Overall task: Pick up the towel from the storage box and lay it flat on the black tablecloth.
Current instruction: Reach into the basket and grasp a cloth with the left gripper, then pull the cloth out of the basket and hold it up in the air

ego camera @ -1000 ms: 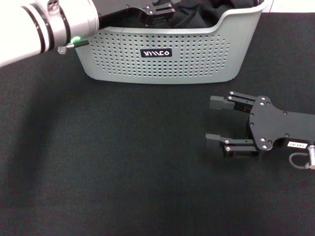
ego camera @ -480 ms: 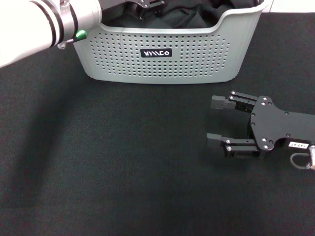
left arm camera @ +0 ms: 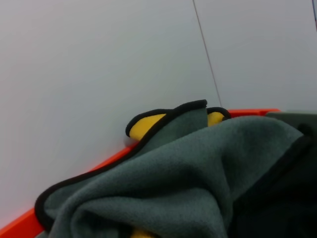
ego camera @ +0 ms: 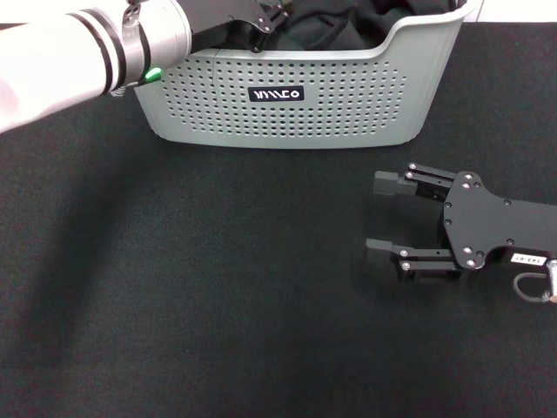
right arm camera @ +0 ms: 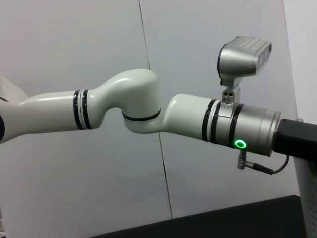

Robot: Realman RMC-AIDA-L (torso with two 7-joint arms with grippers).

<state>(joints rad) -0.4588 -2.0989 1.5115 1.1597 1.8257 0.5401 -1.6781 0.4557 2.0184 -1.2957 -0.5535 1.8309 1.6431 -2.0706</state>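
The towel fills the lower part of the left wrist view close up: grey fleece with black edging and orange-yellow showing at a raised corner. The light grey storage box with its black logo plate stands at the back on the black tablecloth. My left gripper reaches over the box's left rim into the box, mostly cut off by the head view's top edge. My right gripper hovers over the tablecloth to the front right of the box, open and empty, fingers pointing left.
Dark folded fabric lies inside the box. The left arm spans the right wrist view, with the box's wall at one edge. An orange-red strip runs behind the towel.
My left gripper has moved a little lower. My right gripper has not moved.
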